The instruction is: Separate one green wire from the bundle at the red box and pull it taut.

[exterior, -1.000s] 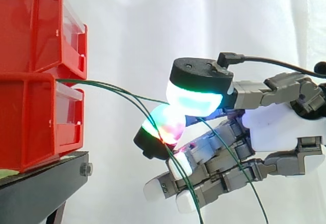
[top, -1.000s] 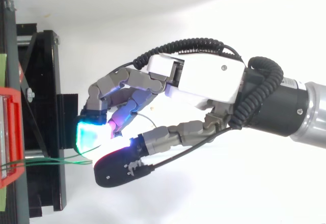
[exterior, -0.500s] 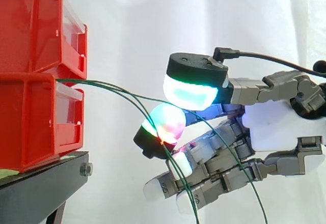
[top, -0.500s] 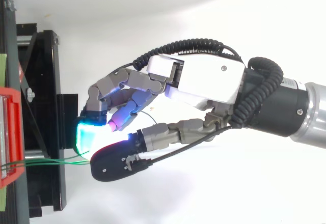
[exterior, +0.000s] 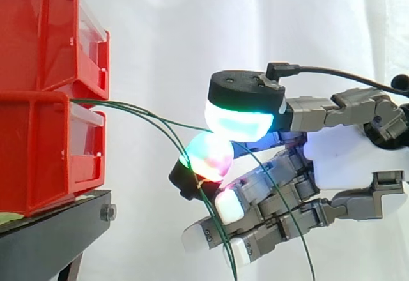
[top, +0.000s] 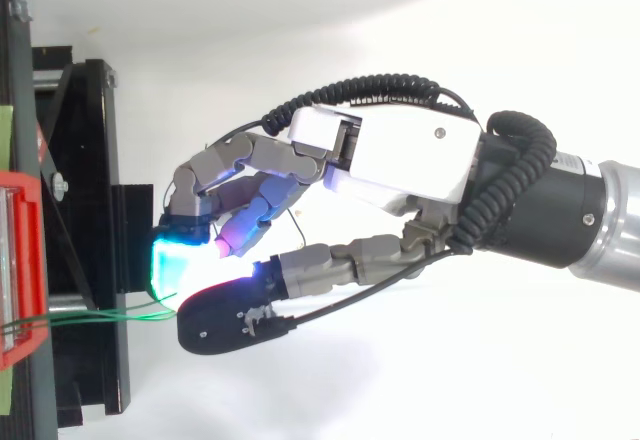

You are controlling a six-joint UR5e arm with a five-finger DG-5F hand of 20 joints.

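Thin green wires (top: 90,317) come out between the two stacked red bins (exterior: 45,147) at the left and arc to the right. The upper green wire (exterior: 185,126) runs straight into the spot where the thumb's green-cyan pad (exterior: 239,118) meets a fingertip glowing green and red (exterior: 208,156). My hand (exterior: 345,159) is shut on this wire there, right of the bins at the height of the lower bin. Another green wire (exterior: 171,137) droops down in front of the curled lower fingers. From above, the hand (top: 400,155) reaches left toward the stand.
The red bins stand on a black stand (exterior: 51,236), whose frame (top: 85,160) lies along the left edge in the top view. A white curtain hangs behind. Open space separates the bins' front from the fingertips.
Half a second ago the thumb pad already sat on the glowing fingertip; now it is still on it. The hanging wires have shifted slightly left and the lower fingers curled a little.
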